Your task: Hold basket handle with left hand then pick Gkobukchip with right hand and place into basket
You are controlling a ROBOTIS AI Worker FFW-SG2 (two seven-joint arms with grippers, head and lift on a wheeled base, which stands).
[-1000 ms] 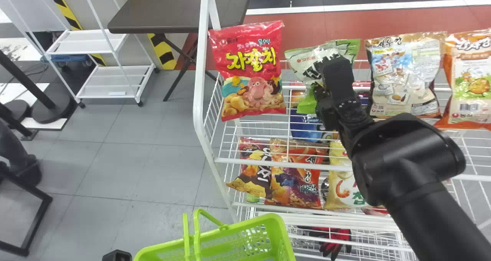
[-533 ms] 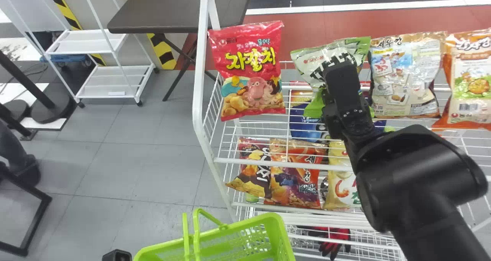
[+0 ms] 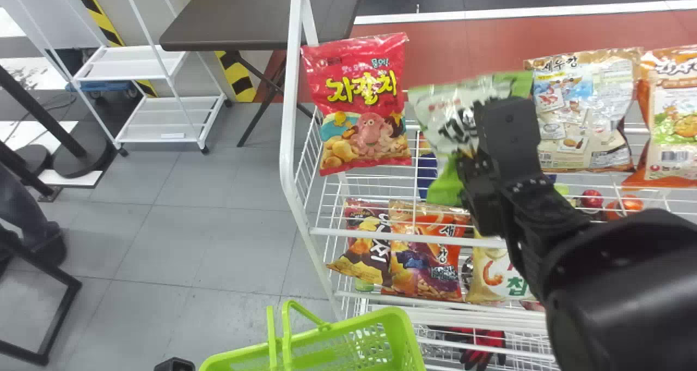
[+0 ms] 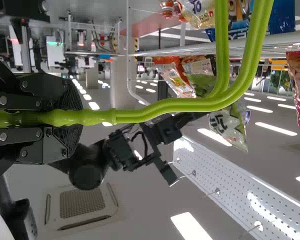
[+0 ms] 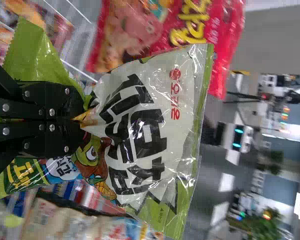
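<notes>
Above the shelf, my right gripper holds the white and green Gkobukchip bag, partly covering it. In the right wrist view the right gripper is shut on the middle of the bag, whose front is creased around the pinch. At the bottom edge of the head view, the tip of my left gripper shows beside the green basket. The left wrist view has the left gripper shut on the basket's green handle.
The white wire rack carries a red snack bag left of the held bag and brown and orange bags to its right. More bags lie on the lower tier. A dark table stands behind.
The Gkobukchip bag, in my right gripper, has come nearer and higher, away from the back of the rack. The right arm has shifted right and closer. The left gripper stays by the basket.
</notes>
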